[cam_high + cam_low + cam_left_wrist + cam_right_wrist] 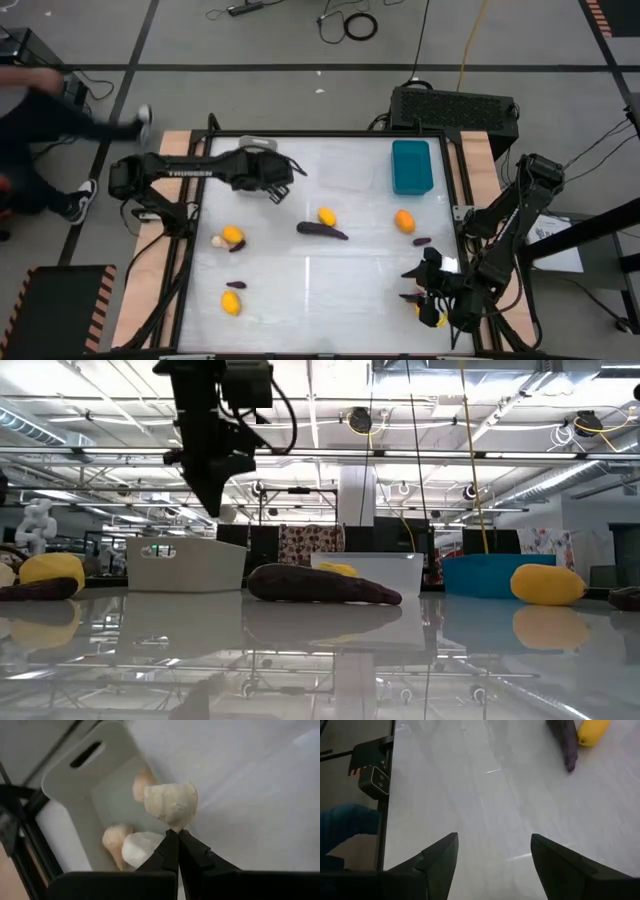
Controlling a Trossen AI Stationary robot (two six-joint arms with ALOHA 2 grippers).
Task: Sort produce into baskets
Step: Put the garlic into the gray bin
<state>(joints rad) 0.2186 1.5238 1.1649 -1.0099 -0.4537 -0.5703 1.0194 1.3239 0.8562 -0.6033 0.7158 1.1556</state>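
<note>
My left gripper [281, 188] is shut on a whitish mushroom-like bulb [171, 802], high above the light grey basket [75, 780]. It shows pointing down in the low view [213, 500], over that basket [185, 565]. Three more bulbs [116, 840] lie inside the basket. My right gripper [493, 837] is open and empty, well above the table near its near right corner [425, 290]. A long purple eggplant [322, 230] and yellow fruits [327, 216] lie on the table. The clear basket [345, 170] and the teal basket [411, 165] stand at the far side. My left gripper pinches the bulb by a small edge on its near side [175, 824] between its two fingertips. The fingers point down from above. The bulb is lifted clear, over the grey basket's rim and the table beside it.
More yellow fruits [404, 220] [232, 235] [231, 302], small purple pieces [421, 241] [236, 285] and a whitish bulb [217, 241] lie scattered on the table. A yellow fruit [430, 315] lies by my right gripper. A black vented box [455, 105] stands beyond the far edge. A person's legs [60, 120] show at far left.
</note>
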